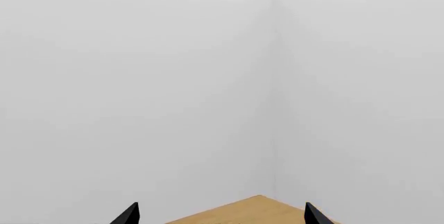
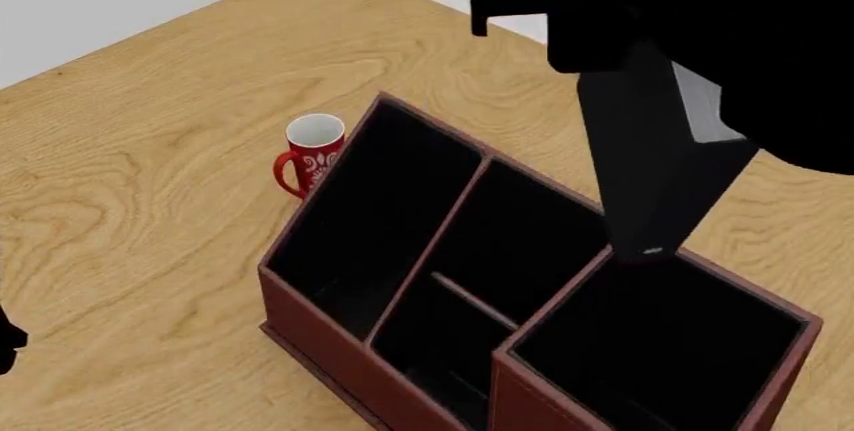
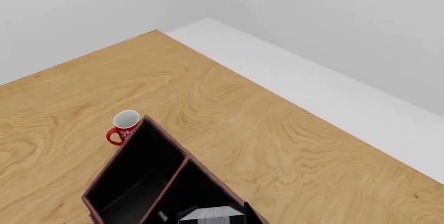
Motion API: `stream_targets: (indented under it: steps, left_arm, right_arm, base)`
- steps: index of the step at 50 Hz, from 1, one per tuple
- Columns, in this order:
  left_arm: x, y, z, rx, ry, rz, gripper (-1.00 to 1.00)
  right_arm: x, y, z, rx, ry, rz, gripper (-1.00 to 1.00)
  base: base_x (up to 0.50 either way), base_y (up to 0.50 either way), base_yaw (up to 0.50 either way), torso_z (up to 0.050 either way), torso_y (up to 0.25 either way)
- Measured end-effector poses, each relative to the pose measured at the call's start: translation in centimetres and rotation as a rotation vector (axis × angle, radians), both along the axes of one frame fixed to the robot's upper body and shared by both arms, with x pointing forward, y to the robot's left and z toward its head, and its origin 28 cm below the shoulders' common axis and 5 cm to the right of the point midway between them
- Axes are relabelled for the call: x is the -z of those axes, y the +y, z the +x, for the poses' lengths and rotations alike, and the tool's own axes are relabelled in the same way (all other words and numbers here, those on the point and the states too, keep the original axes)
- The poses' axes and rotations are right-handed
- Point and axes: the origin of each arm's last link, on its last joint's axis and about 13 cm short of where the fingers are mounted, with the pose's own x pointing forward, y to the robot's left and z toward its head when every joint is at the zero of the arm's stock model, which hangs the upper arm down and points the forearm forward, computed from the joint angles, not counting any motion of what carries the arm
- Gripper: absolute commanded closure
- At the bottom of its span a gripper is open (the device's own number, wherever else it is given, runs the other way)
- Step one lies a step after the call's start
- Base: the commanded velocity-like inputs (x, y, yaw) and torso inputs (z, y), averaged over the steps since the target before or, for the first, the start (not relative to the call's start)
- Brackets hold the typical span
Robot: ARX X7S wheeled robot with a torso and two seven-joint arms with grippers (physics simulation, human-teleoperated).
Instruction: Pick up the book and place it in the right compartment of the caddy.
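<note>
Head view: the book [image 2: 654, 166] is seen hanging upright and slightly tilted from the right gripper [image 2: 621, 11], which is closed on its upper end; the fingers themselves are lost in the dark mass of the arm. A strip of pale page edge [image 2: 705, 106] is shown along the book's side. The lower corner of the book is held just above the far rim of the right compartment [image 2: 667, 346], the tallest well of the caddy [image 2: 314, 341], and it cannot be told whether the corner touches the rim. Directly below the gripper the well stands open and black-lined, with higher reddish-brown walls around it. Beyond the divider, the two small middle compartments [image 2: 514, 251] and the long narrow compartment [image 2: 380, 216] are seen, all dark inside. Farther from the gripper, a red mug [image 2: 311, 156] with a white pattern is set just beside the caddy's far corner. No legible label is found on the book or caddy. Wide bare wooden table [image 2: 160, 141] is left around the caddy, up to the far table edge. In the left wrist view, the left gripper [image 1: 222, 214] is shown with its two tips [image 1: 128, 214] spread apart and nothing between them, only a table corner and pale walls ahead.
</note>
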Motion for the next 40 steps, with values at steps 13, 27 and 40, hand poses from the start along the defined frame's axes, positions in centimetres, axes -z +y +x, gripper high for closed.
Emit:
stream_targets:
  steps: [13,27,40]
  left_arm:
    - [0.0,-0.1,-0.1,0.009,0.001,-0.004,-1.00]
    - [-0.2,0.0,-0.3,0.012,-0.001,-0.016,-1.00]
    - [-0.3,0.1,-0.4,0.011,-0.003,-0.026,-1.00]
  right_arm:
    - [0.4,-0.6,-0.9,0.066,0.026,-0.006,1.00]
    - [1.6,-0.7,-0.7,0.115,0.055,0.006,1.00]
    - [2.8,-0.3,-0.4,0.124,0.090,-0.004,1.00]
  base:
    - [0.00,0.00,0.00,0.001,0.001]
    - [0.00,0.00,0.00,0.000,0.001]
    - [0.00,0.00,0.00,0.000,0.001]
